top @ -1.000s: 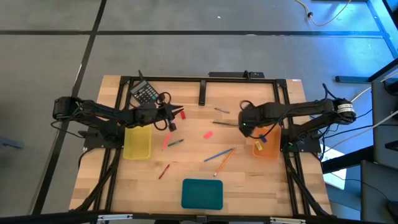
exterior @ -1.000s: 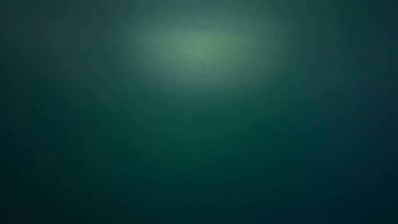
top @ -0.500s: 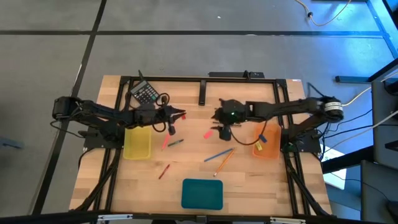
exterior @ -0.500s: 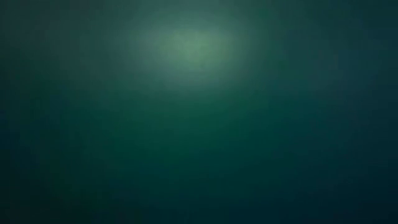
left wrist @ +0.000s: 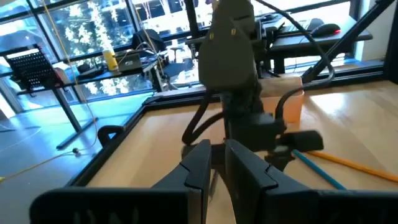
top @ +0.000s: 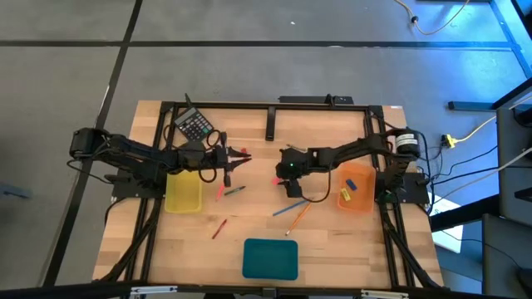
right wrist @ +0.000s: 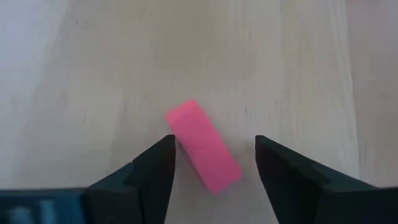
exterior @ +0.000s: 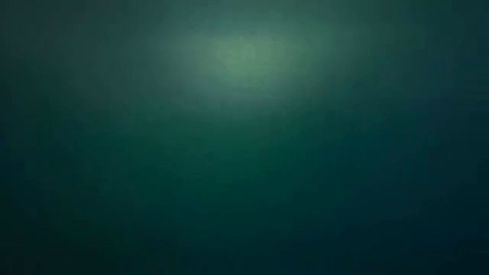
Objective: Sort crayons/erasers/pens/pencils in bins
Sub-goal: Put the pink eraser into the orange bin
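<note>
Pink eraser lies askew between the right claw's parted fingers, unclamped.

arms: dark, jointed | cables: black, looped | fingers: black, angular

Grey floor crossed by dark seams surrounds the wooden surface; blue light falls upper right. Large windows fill the frame's upper left.

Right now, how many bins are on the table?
3: the yellow bin by the left arm, the orange bin by the right arm, the teal bin at the near edge, centre.
</note>
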Controlling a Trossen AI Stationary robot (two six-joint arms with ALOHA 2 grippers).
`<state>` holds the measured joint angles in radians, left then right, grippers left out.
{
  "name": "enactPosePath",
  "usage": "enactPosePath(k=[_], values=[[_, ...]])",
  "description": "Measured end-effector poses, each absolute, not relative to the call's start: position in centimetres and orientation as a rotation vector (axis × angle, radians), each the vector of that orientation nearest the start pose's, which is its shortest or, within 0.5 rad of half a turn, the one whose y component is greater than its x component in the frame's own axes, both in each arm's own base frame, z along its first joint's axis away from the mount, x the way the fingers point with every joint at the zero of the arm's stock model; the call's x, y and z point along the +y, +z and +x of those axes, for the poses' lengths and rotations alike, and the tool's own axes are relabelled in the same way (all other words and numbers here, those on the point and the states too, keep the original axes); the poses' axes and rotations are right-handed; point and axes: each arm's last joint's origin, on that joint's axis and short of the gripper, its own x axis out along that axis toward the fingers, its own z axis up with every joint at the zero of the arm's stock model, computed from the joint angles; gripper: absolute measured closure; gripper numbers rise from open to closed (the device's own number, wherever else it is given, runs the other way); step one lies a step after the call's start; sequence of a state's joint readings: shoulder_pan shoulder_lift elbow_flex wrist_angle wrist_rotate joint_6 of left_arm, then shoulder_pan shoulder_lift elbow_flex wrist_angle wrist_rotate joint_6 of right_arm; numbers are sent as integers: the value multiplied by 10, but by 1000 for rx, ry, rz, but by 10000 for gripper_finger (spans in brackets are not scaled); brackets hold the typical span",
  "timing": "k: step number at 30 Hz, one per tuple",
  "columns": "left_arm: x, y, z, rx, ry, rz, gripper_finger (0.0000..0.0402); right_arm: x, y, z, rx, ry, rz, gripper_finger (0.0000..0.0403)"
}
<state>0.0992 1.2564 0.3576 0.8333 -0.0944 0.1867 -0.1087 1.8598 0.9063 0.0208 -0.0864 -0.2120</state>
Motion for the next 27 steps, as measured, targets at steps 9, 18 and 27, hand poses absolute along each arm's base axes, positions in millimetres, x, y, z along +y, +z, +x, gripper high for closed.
enactPosePath(k=[9,18,27], values=[[33,194,232,87,217,189,360,-41,101,344,944,95,-80,211],[34,193,232,94,220,177,360,-42,102,344,938,100,-72,279],[26,177,230,243,201,18,360,-53,104,342,931,93,-54,310]])
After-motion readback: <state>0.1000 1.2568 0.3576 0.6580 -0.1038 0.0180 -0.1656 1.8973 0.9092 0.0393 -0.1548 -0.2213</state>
